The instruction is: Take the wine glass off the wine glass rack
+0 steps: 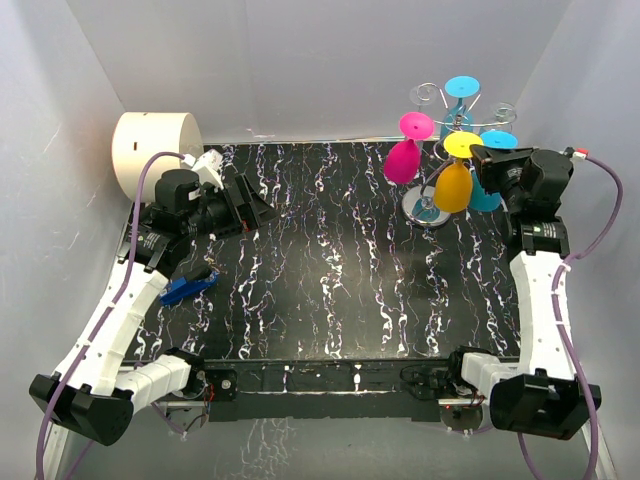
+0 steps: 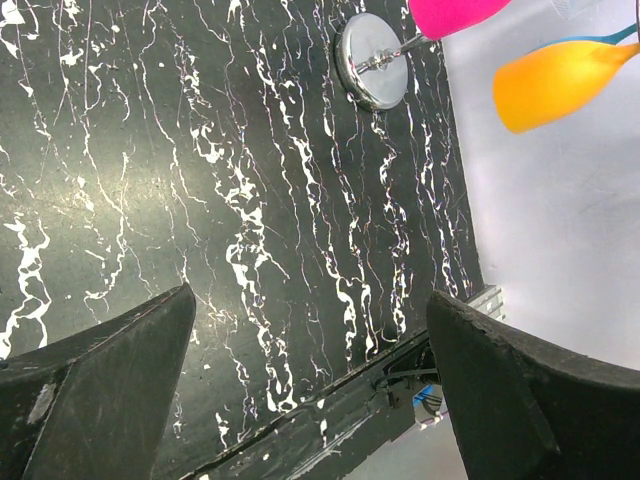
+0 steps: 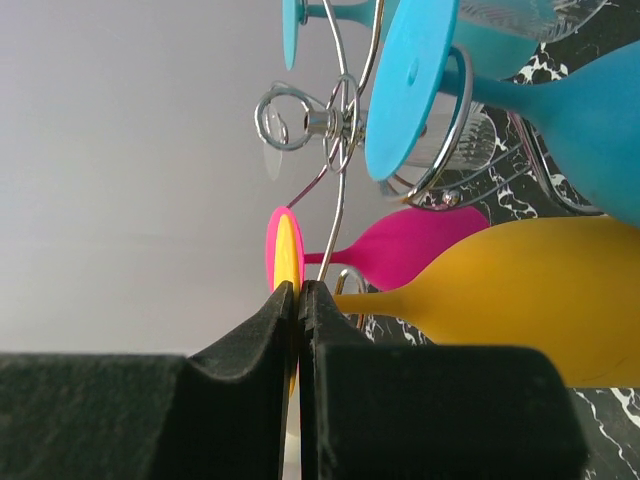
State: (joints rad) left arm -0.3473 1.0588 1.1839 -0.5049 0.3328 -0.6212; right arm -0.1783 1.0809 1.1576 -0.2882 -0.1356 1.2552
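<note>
Your yellow wine glass (image 1: 453,185) hangs bowl-down on the near side of the wine glass rack (image 1: 425,208), its round foot caught up in one of the curled wire arms. Your right pincer (image 3: 298,292) reaches in from the rack's right and is clenched on the rim of that yellow foot, the fingers pressed flat against the thin disc. A pink glass (image 1: 403,160) hangs on the rack's left, and blue glasses (image 1: 462,90) hang on its far and right sides. The rack's shiny disc base stands on the black marbled table (image 1: 330,270), in the far right corner. Well to the rack's left, your left pincer (image 1: 250,200) hovers over the table, released, with its fingers spread wide. Farther left again, a white cylinder (image 1: 157,150) sits at the table's far edge. A small blue object (image 1: 188,288) lies nearer the arm bases than the rack does.
</note>
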